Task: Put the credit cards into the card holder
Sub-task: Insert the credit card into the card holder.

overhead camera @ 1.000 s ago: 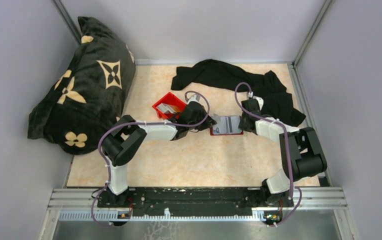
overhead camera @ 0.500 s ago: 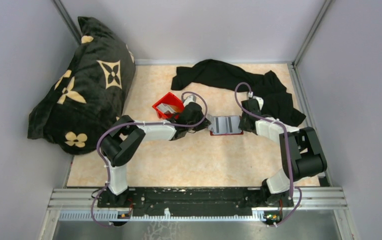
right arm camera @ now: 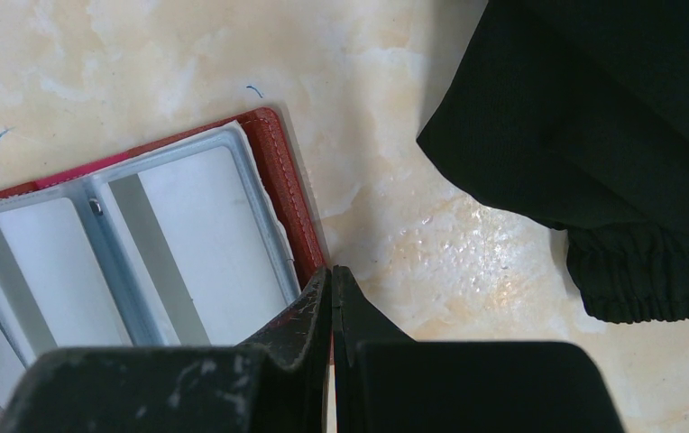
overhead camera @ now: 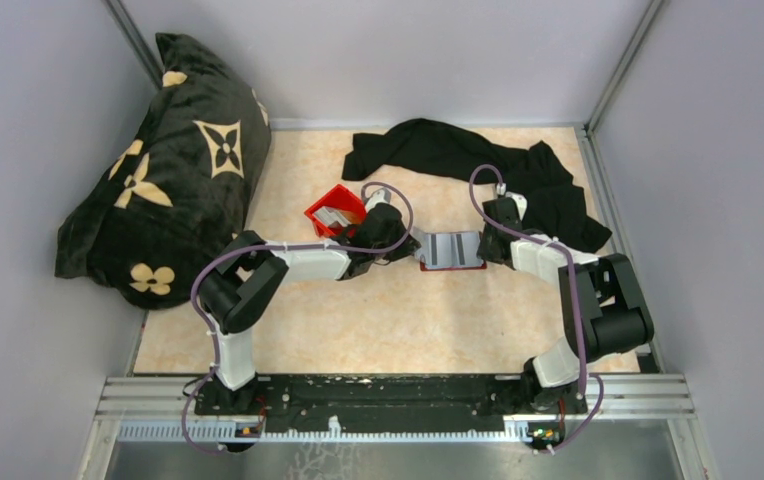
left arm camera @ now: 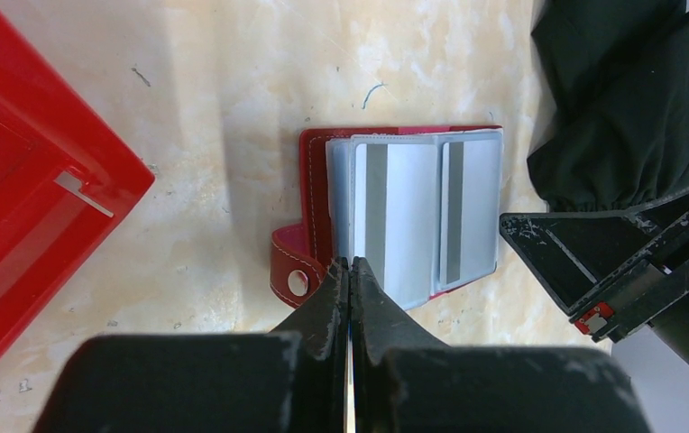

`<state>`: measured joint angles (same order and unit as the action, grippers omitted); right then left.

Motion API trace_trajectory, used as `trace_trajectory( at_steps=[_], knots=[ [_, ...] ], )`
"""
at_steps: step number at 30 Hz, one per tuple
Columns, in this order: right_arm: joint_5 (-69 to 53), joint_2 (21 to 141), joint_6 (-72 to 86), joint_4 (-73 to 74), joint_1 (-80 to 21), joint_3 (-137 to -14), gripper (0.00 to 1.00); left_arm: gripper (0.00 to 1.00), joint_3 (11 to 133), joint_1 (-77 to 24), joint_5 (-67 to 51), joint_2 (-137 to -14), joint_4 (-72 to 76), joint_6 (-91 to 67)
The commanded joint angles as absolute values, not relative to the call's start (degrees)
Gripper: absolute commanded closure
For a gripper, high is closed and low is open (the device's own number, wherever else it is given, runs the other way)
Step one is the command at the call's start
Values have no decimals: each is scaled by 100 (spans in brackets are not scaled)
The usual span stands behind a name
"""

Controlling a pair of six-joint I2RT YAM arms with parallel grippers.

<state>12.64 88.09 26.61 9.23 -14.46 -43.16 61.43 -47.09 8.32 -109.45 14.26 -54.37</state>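
Small dark red leather card holder [left arm camera: 312, 207], open flat on the pale marbled counter [left arm camera: 233, 108]. Holds pale grey striped cards [left arm camera: 404, 216] in its clear pockets. Left jaws squeezed together, tips at its edge by the little metal snap [left arm camera: 298, 282]. Right jaws pressed together too, tips on its red border at the other end. Bright red plastic bin [left arm camera: 16, 180] to the left, black cloth [left arm camera: 611, 81] to the right.

We are seeing the left arm [overhead camera: 308, 262] and right arm [overhead camera: 538, 258] wearing white shells over black joints, each trailing a purple cable [overhead camera: 473, 195]. The left tool [left arm camera: 350, 271] and right tool [right arm camera: 330, 280] are showing matte black fingers, scuffed pale at the edges.
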Motion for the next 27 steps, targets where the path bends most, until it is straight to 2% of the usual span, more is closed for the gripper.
trace_trajectory(
  at_steps=[1,27],
  knots=[
    [1159,9018,2643,877,-1415,-4386,100,100,6132,-4675,708,-10923,1489,-5387],
    [1138,9026,2645,843,-1411,-4324,100,100,5784,-4615,374,-11047,1924,-5769]
  ],
)
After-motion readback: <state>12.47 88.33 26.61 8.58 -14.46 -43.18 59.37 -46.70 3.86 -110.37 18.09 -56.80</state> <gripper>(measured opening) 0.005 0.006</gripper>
